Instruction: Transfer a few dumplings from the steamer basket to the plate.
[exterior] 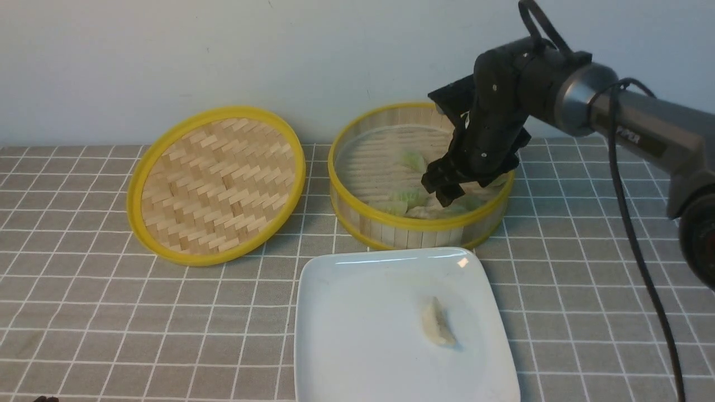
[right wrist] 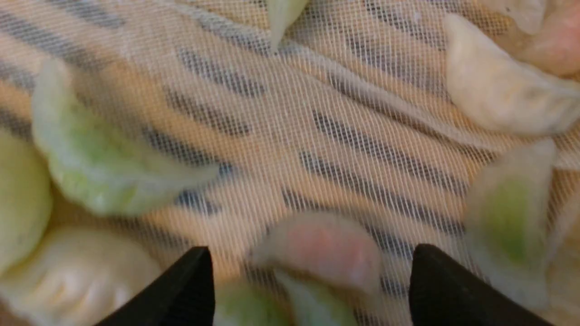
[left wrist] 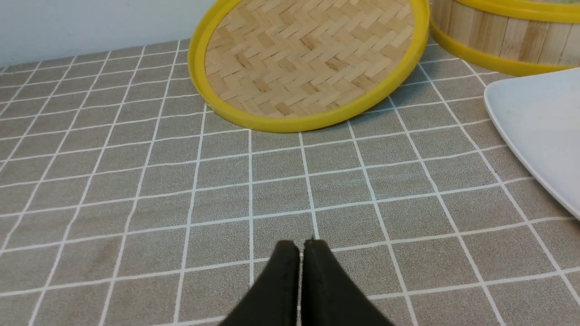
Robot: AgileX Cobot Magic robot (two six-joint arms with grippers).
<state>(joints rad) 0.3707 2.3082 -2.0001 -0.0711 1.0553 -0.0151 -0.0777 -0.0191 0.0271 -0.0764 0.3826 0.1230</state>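
Note:
The steamer basket stands behind the plate and holds several dumplings, green and pale, on a mesh liner. One pale dumpling lies on the plate. My right gripper hangs inside the basket, open, just above the dumplings. In the right wrist view a pinkish dumpling lies between the spread fingers of my right gripper, untouched, with a green one and a white one to either side. My left gripper is shut and empty over the tablecloth.
The flat woven lid leans against the wall left of the basket, also seen in the left wrist view. A grey checked tablecloth covers the table. The right arm's black cable hangs down at the right.

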